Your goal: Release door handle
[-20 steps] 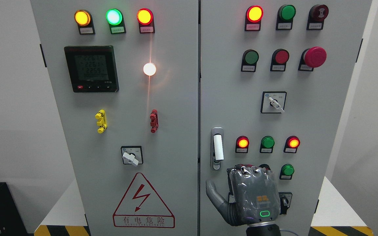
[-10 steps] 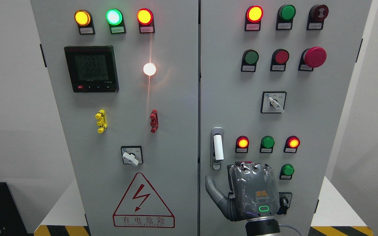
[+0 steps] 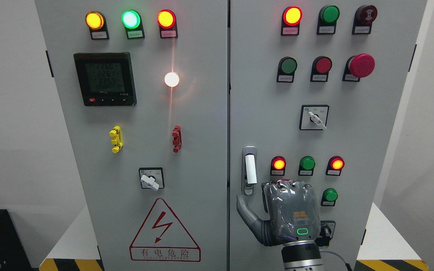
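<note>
Grey cabinet doors (image 3: 202, 113) fill your view. Your right hand (image 3: 290, 218) sits just below and right of the door handle (image 3: 249, 170), clear of it, thumb spread, fingers holding nothing. That handle looks rigid, smooth; grip its white bar.

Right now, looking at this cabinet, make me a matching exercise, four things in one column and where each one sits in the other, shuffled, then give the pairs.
Things
1. door handle
2. digital meter
3. mushroom button
4. warning triangle

Places
A. left door, lower part
B. right door, upper right
C. right door, by its left edge, above the right hand's thumb
D. left door, upper left

Pairs: 1-C, 2-D, 3-B, 4-A
</note>
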You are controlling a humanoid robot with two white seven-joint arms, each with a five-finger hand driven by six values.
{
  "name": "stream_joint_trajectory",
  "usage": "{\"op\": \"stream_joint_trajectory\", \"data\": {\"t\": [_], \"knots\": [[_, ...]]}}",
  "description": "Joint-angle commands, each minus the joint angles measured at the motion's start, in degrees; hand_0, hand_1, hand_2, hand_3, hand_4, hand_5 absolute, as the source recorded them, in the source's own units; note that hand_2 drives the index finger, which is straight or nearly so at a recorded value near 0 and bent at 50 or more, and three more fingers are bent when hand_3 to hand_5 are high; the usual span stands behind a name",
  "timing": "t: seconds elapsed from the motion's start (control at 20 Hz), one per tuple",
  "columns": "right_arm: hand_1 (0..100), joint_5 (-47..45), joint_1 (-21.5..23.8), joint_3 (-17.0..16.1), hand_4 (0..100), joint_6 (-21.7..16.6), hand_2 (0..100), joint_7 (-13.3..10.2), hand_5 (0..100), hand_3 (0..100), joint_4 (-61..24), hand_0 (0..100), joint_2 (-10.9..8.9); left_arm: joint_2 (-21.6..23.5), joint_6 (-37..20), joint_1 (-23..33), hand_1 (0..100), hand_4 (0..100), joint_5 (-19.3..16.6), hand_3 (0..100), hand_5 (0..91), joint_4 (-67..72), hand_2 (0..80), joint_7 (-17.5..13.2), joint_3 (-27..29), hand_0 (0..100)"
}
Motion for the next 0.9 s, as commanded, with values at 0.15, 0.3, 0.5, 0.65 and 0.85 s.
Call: {"op": "stream_joint_trajectory", "data": {"t": [0.15,0.3,0.5,0.65,0.85], "knots": [[18,-0.04,-1.70,-0.17,100,0.11,98,0.09,100,100,1.78,34,0.09,0.00,-0.05,0.00,56,0,0.00,0,0.0,0.00,0.0,0.01,0.00,12],[18,-0.13,-2.23,-0.43,100,0.20,97,0.09,100,100,2.48,34,0.00,0.00,-0.05,0.00,56,0,0.00,0,0.0,0.00,0.0,0.01,0.00,12],[18,-0.13,-2.41,-0.78,100,0.29,97,0.09,100,100,2.92,34,0.00,-0.09,-0.05,0.00,56,0,0.00,0,0.0,0.00,0.0,0.01,0.00,12],[18,-0.13,-2.50,-0.87,100,0.29,97,0.09,100,100,2.92,34,0.00,0.00,-0.05,0.00,56,0,0.00,0,0.0,0.00,0.0,0.01,0.00,12],[19,-0.22,-3.20,-0.87,100,0.64,97,0.09,100,100,3.71,34,0.00,0.00,-0.05,0.00,56,0,0.00,0,0.0,0.00,0.0,0.01,0.00,12]]}}
